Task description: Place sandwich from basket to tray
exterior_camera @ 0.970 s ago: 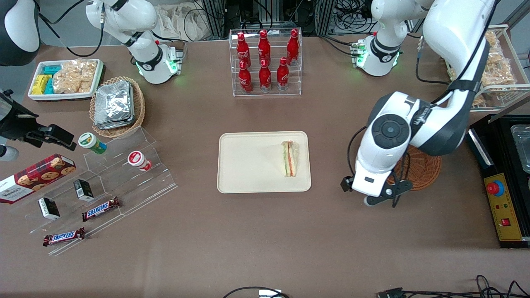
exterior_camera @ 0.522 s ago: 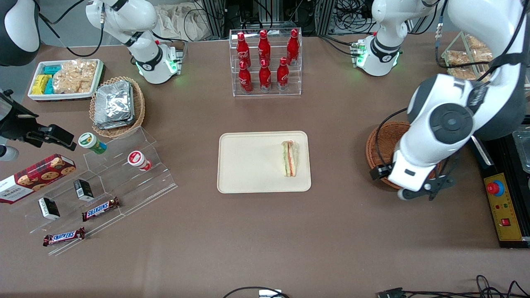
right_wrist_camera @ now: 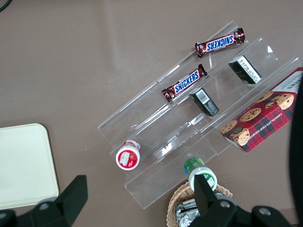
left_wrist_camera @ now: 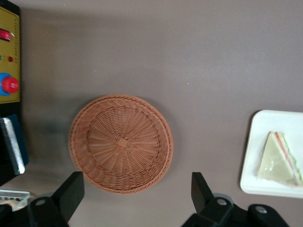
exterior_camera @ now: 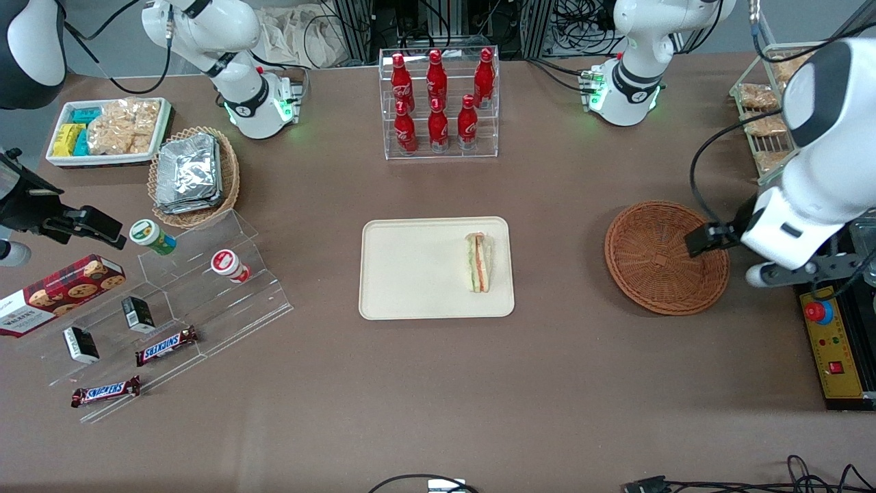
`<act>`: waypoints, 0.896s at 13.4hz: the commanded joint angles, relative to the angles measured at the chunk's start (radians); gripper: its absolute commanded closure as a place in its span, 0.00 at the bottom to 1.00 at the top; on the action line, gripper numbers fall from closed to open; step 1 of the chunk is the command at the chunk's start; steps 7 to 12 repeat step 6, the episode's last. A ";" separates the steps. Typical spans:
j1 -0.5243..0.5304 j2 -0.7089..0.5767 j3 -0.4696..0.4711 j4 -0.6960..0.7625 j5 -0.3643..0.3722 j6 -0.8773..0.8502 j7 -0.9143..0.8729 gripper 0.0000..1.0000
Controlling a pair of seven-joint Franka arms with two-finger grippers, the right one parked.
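My gripper (left_wrist_camera: 132, 201) is wide open and holds nothing. It hangs high up, near the edge of the basket (exterior_camera: 665, 257) at the working arm's end of the table. The basket has nothing in it. The sandwich (exterior_camera: 480, 262) lies on the tray (exterior_camera: 410, 274), close to the rim nearest the basket. I think the job is done. The best thing now is to keep my arm high and away from the tray so I don't bump the sandwich.

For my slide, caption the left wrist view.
Open gripper above the emptied basket; sandwich lies on the tray.
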 commanded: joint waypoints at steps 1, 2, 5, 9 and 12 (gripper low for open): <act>-0.025 -0.115 0.036 -0.075 -0.023 -0.029 0.117 0.00; -0.022 -0.141 0.043 -0.086 -0.023 -0.032 0.157 0.00; -0.025 -0.191 0.064 -0.107 -0.026 -0.041 0.226 0.00; -0.022 -0.207 0.064 -0.121 -0.026 -0.044 0.238 0.00; -0.022 -0.207 0.064 -0.121 -0.026 -0.044 0.238 0.00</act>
